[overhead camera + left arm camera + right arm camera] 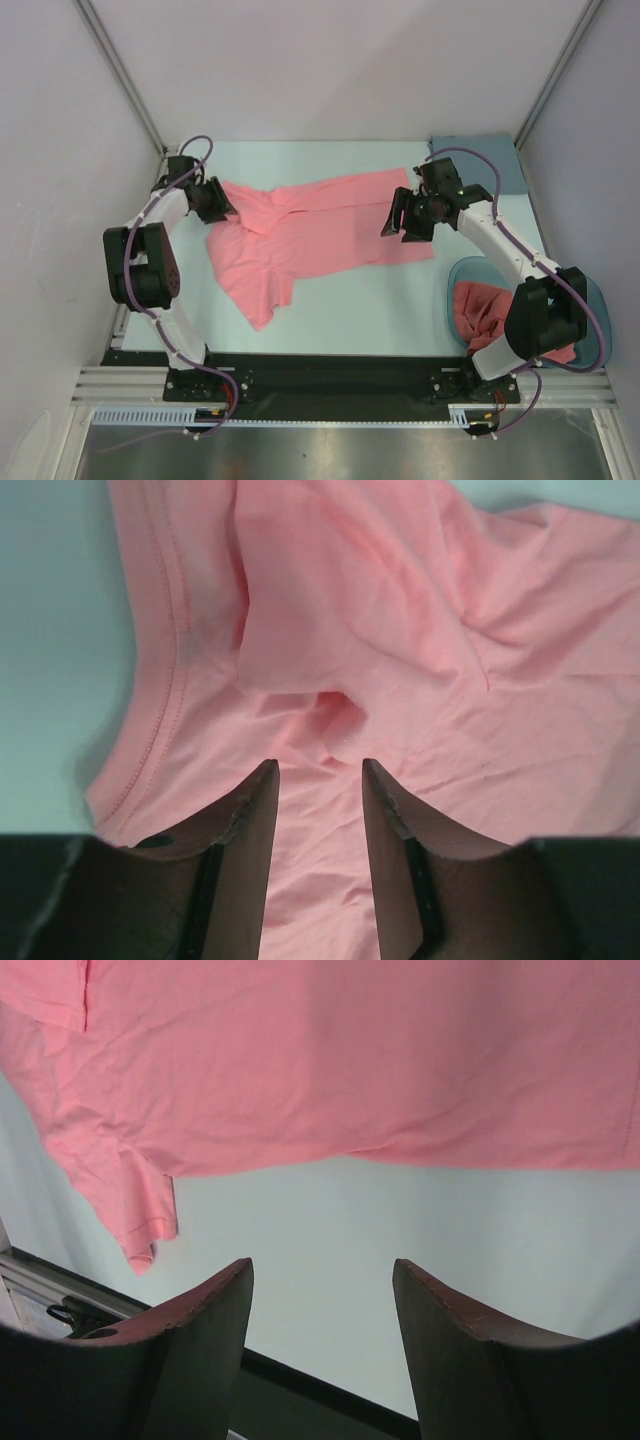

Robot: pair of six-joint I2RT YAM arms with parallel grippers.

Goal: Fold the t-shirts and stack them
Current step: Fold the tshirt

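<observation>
The left gripper (214,202) sits low over the left end of the spread t-shirt (310,238) with its jaws parted. In the left wrist view its two dark fingers (250,825) stand apart. Rumpled pink fabric and a stitched hem lie under and between them, and I cannot tell whether the tips touch the cloth. The right gripper (404,220) hangs at the right end of the spread t-shirt, jaws wide and holding nothing. Its wrist view shows the fingers over bare surface, with the shirt's edge and one sleeve just beyond the tips.

The spread t-shirt lies unfolded on the pale table (380,310), stretched crosswise between the two grippers. It is creased near its left end, and one part trails toward the arm bases.

A second t-shirt (483,310) is crumpled inside the teal tub (455,280), which stands just beside the spread t-shirt's near right corner. The right arm passes over part of the tub. A grey-blue cloth (495,160) lies flat beyond the spread t-shirt's far right corner, and a strip of pale table shows in the gap between them.
</observation>
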